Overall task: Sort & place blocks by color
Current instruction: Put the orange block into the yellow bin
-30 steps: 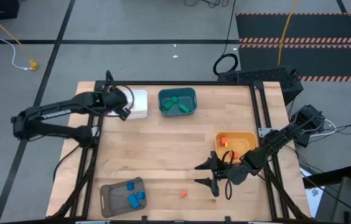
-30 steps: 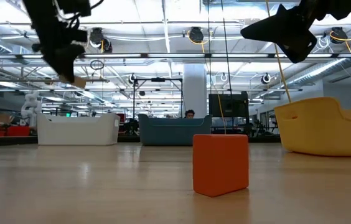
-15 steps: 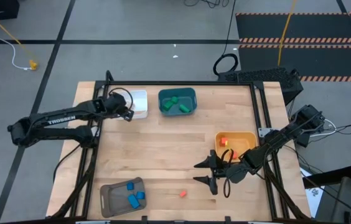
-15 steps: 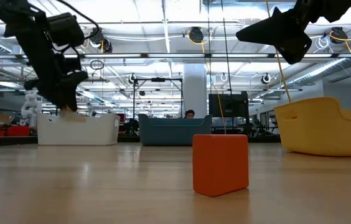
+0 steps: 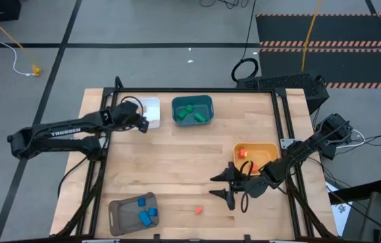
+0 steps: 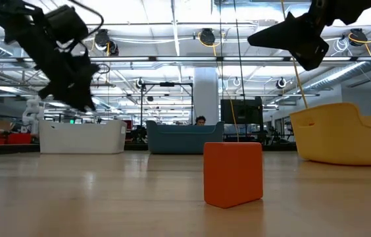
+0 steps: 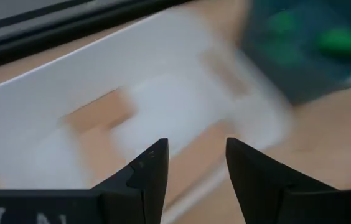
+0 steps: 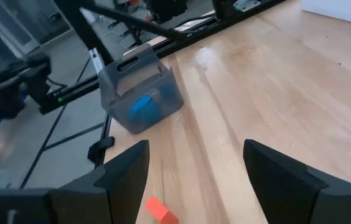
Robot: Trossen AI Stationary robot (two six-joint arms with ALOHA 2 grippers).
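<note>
one orange block lies on the table near its front edge. the right gripper hovers just beyond it, fingers spread, empty. the left gripper, parted with nothing between, sits over the white bin holding tan blocks.

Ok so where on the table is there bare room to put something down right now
The widest bare stretch is mid-table wood, bordered by the teal bin, the yellow bin and the grey bin. The strip between the grey bin and the lone red-orange block is also free. It is crowded by the right gripper beside the yellow bin, and around the left gripper at the white bin.
</note>
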